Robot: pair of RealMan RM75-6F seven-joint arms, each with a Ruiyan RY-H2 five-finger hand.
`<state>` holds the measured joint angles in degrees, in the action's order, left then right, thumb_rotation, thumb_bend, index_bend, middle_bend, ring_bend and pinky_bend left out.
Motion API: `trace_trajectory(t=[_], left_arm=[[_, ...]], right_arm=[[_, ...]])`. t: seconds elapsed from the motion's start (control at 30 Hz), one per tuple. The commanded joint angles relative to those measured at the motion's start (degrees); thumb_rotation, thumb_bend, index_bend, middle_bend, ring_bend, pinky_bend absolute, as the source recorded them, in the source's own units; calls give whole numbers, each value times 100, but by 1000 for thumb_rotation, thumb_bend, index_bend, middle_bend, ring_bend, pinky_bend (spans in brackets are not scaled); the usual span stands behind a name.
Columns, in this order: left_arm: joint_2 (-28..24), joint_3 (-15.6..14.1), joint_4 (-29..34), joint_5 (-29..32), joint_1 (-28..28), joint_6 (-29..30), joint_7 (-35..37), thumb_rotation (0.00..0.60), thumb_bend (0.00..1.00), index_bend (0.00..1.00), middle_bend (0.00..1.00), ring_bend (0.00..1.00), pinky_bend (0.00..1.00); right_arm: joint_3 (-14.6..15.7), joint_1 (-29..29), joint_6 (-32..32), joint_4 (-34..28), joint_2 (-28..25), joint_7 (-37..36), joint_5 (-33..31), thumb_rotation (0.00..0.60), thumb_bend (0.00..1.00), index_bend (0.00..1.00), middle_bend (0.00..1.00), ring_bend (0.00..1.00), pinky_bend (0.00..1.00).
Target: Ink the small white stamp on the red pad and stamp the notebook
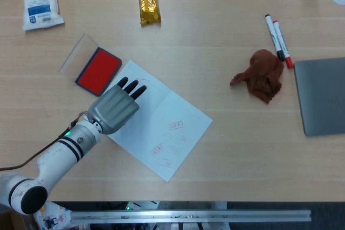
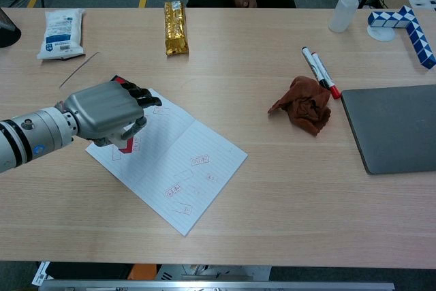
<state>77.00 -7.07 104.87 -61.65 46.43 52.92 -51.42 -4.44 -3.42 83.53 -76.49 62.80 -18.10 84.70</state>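
The left robot hand (image 2: pixel 105 112) is holding the small white stamp (image 2: pixel 127 144) with its fingers curled around it, over the near-left corner of the open notebook (image 1: pixel 161 127) on the worktop (image 1: pixel 215 36). The red pad (image 1: pixel 98 70) is lying just beside the notebook's far-left edge.

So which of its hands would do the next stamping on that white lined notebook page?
Probably the left hand: it is over the white lined notebook and appears to hold the small stamp. No right hand is visible.
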Motion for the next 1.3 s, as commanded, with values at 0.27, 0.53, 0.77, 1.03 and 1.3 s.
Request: trace_trajectory(t=[0.27,0.53,0.77,1.03,1.3], left_arm=[[-228,-53,-123,-31,-183,235,317,600,322,665,103,84,163],[-481,-257,-690,-467,-477,284,904,600,323,650,103,84,163],[-570,-332,-1189,-830,-797,355,1636,600,322,641,103,84,163],[-424,-434,-1681,-1186,-1130,410,2038,600,321,631,103,84,163],[-231,-450,-1903,-1437,-1335,407,2123,600,321,617,102,83,163]], right_arm=[[6,-2,15,-45,-21,21,26,600,177,374,410,345,410],[5,-17,33,-206,-71,177,53,600,177,374,410,345,410],[10,-10,57,-370,-115,334,59,600,177,374,410,345,410],[18,-10,87,-525,-154,479,86,600,177,374,410,345,410],[18,3,95,-564,-168,513,62,600,177,374,410,345,410]])
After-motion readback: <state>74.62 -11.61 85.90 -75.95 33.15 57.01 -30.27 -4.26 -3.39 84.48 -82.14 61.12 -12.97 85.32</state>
